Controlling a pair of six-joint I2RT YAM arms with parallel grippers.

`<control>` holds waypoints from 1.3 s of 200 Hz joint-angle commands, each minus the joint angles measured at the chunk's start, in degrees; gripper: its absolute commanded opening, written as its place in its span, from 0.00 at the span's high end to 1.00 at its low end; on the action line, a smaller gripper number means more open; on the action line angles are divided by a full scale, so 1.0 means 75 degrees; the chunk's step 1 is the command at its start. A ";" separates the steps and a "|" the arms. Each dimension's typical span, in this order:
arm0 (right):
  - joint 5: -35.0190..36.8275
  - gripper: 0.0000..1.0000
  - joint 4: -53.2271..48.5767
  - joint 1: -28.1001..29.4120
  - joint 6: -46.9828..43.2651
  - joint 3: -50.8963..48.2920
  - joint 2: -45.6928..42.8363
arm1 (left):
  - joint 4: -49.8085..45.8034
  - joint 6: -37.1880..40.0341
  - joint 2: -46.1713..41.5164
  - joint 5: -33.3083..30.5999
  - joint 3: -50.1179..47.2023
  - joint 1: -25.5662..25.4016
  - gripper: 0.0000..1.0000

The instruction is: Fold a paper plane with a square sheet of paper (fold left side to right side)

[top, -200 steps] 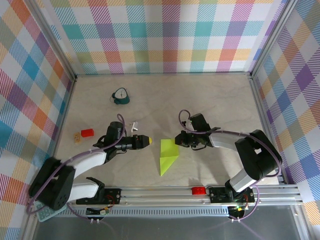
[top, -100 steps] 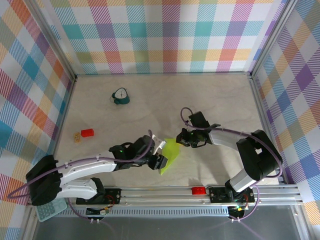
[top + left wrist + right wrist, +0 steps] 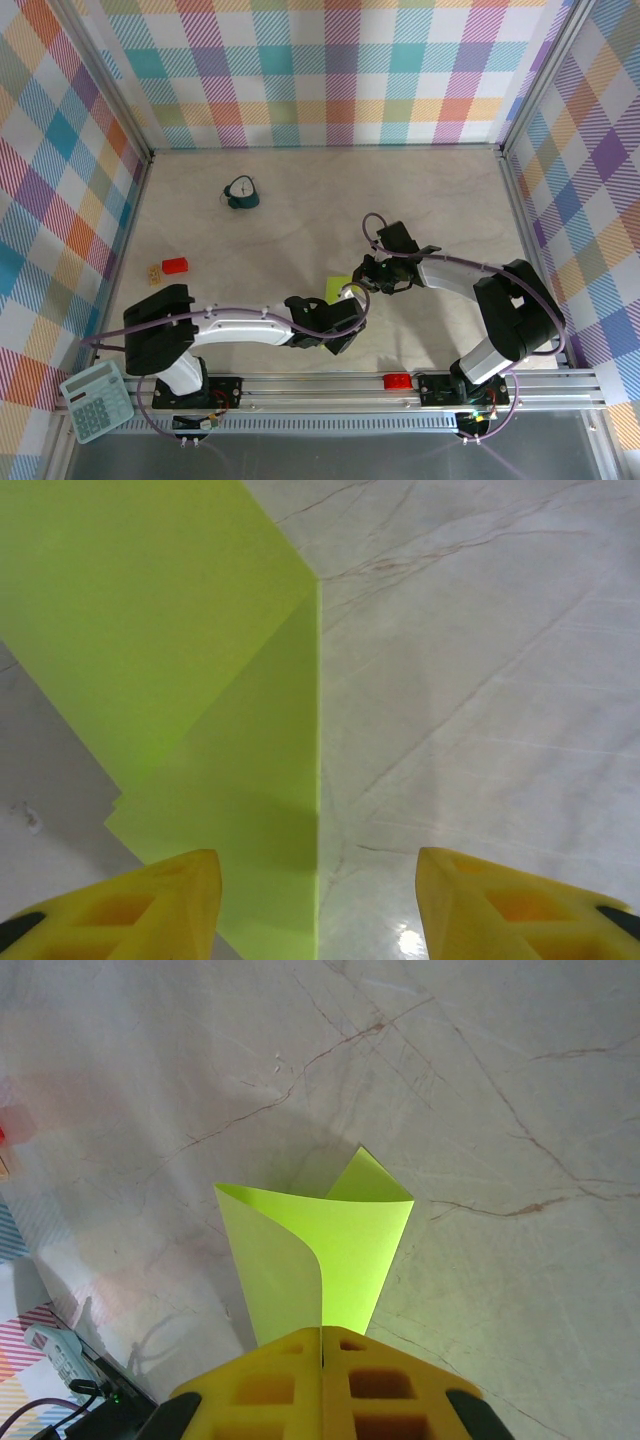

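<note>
Worktop point(image 3: 440, 200): pale, marbled.
Sheet of paper point(image 3: 339, 286): lime, unmarked, at mid near edge of the worktop. From above it is mostly hidden under both hands (a small patch shows).
Left hand point(image 3: 318, 880): fingers spread, straddling the sheet's straight edge, their bases cut off.
Right hand point(image 3: 322, 1345): fingers pressed together, pinching the sheet's curled part.
Calculator point(image 3: 95, 400): past the near-left corner, keys illegible.
Clock point(image 3: 240, 193): dial unreadable.

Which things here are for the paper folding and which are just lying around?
For the job: lime sheet of paper, right hand pinching it, left hand open over it.
Lying about: teal clock, red block, calculator.
</note>
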 commanded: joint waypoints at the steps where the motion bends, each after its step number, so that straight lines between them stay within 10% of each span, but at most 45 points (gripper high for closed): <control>1: -0.0061 1.00 -0.0051 -0.0033 0.0117 0.0068 -0.0135 | -0.0582 -0.0146 0.0320 -0.0651 0.0297 -0.0056 0.46; 260: 0.0070 0.99 -0.0197 -0.0033 0.0083 0.0040 0.0140 | -0.0044 -0.0492 0.0924 -0.0383 0.0277 -0.0079 0.93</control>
